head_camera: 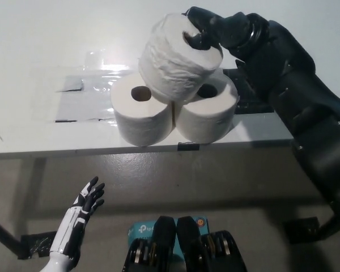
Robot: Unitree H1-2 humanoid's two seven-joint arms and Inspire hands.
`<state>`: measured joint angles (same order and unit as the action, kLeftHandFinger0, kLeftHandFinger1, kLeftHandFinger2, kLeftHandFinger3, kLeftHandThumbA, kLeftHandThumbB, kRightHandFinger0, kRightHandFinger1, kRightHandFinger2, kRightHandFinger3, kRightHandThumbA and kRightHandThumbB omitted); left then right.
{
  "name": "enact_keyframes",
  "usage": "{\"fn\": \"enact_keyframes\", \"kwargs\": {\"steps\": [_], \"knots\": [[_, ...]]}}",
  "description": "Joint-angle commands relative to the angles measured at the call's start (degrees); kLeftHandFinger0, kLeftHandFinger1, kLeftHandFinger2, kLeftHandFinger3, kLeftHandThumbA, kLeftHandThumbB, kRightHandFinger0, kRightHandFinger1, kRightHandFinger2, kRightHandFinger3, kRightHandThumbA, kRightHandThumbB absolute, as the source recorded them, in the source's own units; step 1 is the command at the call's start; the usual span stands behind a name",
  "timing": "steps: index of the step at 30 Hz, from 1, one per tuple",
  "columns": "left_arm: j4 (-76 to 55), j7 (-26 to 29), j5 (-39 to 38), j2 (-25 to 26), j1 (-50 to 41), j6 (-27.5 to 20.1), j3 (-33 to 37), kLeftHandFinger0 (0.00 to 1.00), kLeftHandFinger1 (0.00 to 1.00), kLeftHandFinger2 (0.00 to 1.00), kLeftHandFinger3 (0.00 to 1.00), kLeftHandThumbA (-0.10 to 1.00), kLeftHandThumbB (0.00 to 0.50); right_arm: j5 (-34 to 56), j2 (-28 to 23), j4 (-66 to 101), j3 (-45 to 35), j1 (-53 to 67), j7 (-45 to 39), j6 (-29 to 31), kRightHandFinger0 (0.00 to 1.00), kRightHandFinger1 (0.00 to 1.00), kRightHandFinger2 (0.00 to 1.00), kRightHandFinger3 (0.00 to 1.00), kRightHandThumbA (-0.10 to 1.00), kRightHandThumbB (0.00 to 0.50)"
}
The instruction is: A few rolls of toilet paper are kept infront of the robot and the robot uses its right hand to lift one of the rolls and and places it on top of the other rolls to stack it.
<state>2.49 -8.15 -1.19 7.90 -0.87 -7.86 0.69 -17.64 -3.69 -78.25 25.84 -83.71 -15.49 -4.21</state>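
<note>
- Your black right hand [215,28] grasps the lifted toilet paper roll [178,56], with fingers [195,38] hooked into the open end of its core and the rest of the hand lying over the roll's far right edge.
- That lifted toilet paper roll is tilted, its core end facing up and to the right, and it sits over the seam between the two rolls below, overlapping the tops of both; you cannot tell whether it already rests on them.
- The left toilet paper roll [141,116] and the right toilet paper roll [207,116] stand upright side by side, touching, near the front edge of the white table [34,51].
- A clear plastic sheet [90,90] lies flat on the table to the left of the rolls, and a black taped patch [252,96] shows to their right, under your right arm.
- Your white left hand [85,207] hangs below the table edge at the lower left, holding nothing, fingers spread apart.
</note>
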Motion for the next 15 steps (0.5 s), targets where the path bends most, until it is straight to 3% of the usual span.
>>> {"fn": "enact_keyframes", "kwargs": {"steps": [1, 2, 3, 4, 5, 6, 7, 8, 9, 10, 11, 12, 15], "knots": [[-2.0, -0.1, 1.0, 0.7, 0.9, 0.1, 0.4, 1.00, 1.00, 1.00, 1.00, 0.96, 0.190, -4.0, 0.3, 0.3, 2.3, -5.2, 1.7, 3.4, 0.22, 0.59, 0.87, 0.68, 0.73, 0.045], [-2.2, -0.1, 1.0, 0.7, 0.8, 0.3, 0.3, 1.00, 1.00, 1.00, 1.00, 0.96, 0.189, -4.3, 0.5, 0.2, 2.8, -5.5, 1.7, 2.1, 0.26, 0.49, 0.67, 0.57, 0.77, 0.099], [-2.4, -0.2, 0.9, 0.7, 0.8, 0.4, 0.3, 1.00, 1.00, 1.00, 1.00, 0.96, 0.187, -4.5, 0.8, 0.0, 3.0, -5.9, 1.5, 0.5, 0.21, 0.36, 0.47, 0.43, 0.76, 0.122], [-2.4, -0.2, 0.9, 0.7, 0.8, 0.4, 0.3, 1.00, 1.00, 1.00, 1.00, 0.96, 0.187, -4.4, 0.8, 0.0, 3.1, -6.0, 1.5, 0.6, 0.17, 0.29, 0.39, 0.39, 0.75, 0.127], [-2.4, -0.2, 0.9, 0.7, 0.8, 0.2, 0.3, 1.00, 1.00, 1.00, 1.00, 0.96, 0.180, -4.0, 0.8, -0.1, 2.7, -6.3, 0.5, 0.1, 0.27, 0.36, 0.44, 0.45, 0.78, 0.188], [-2.4, -0.2, 1.0, 0.8, 0.8, 0.0, 0.3, 1.00, 1.00, 1.00, 1.00, 0.96, 0.180, -3.7, 0.8, -0.3, 2.5, -6.6, -0.4, -0.5, 0.24, 0.37, 0.48, 0.54, 0.78, 0.199], [-2.4, -0.2, 1.2, 0.8, 0.7, 0.0, 0.3, 1.00, 1.00, 1.00, 1.00, 0.96, 0.179, -3.8, 0.8, -0.9, 2.7, -7.4, -3.5, -1.8, 0.34, 0.50, 0.69, 0.89, 0.80, 0.243], [-2.5, -0.2, 1.0, 0.8, 0.7, 0.1, 0.3, 1.00, 1.00, 1.00, 1.00, 0.96, 0.178, -4.3, 0.7, -1.0, 3.2, -7.6, -4.3, -1.8, 0.44, 0.61, 0.82, 1.00, 0.81, 0.257], [-2.6, -0.3, 0.9, 0.9, 0.7, 0.1, 0.3, 1.00, 1.00, 1.00, 1.00, 0.96, 0.176, -4.7, 0.7, -1.1, 3.6, -7.8, -5.2, -1.9, 0.66, 0.84, 1.00, 1.00, 0.80, 0.264], [-2.6, -0.4, 0.8, 0.9, 0.6, 0.1, 0.3, 1.00, 1.00, 1.00, 1.00, 0.96, 0.174, -4.9, 0.6, -1.2, 3.9, -8.0, -6.2, -2.1, 0.78, 0.96, 1.00, 1.00, 0.79, 0.267], [-2.7, -0.4, 0.9, 1.0, 0.6, 0.3, 0.3, 1.00, 1.00, 1.00, 1.00, 0.96, 0.176, -4.8, 0.7, -1.3, 3.8, -8.3, -6.8, -2.8, 0.89, 1.00, 1.00, 1.00, 0.75, 0.271], [-2.7, -0.3, 1.0, 1.0, 0.6, 0.3, 0.3, 1.00, 1.00, 1.00, 1.00, 0.96, 0.177, -4.6, 0.5, -1.4, 3.7, -8.4, -7.3, -2.6, 0.94, 1.00, 1.00, 1.00, 0.73, 0.279], [-2.5, -0.5, 0.6, 1.0, 0.5, 0.2, 0.1, 1.00, 1.00, 1.00, 1.00, 0.96, 0.174, -6.2, 0.2, -1.3, 5.2, -9.1, -9.5, -1.6, 1.00, 1.00, 1.00, 1.00, 0.78, 0.307]]}}
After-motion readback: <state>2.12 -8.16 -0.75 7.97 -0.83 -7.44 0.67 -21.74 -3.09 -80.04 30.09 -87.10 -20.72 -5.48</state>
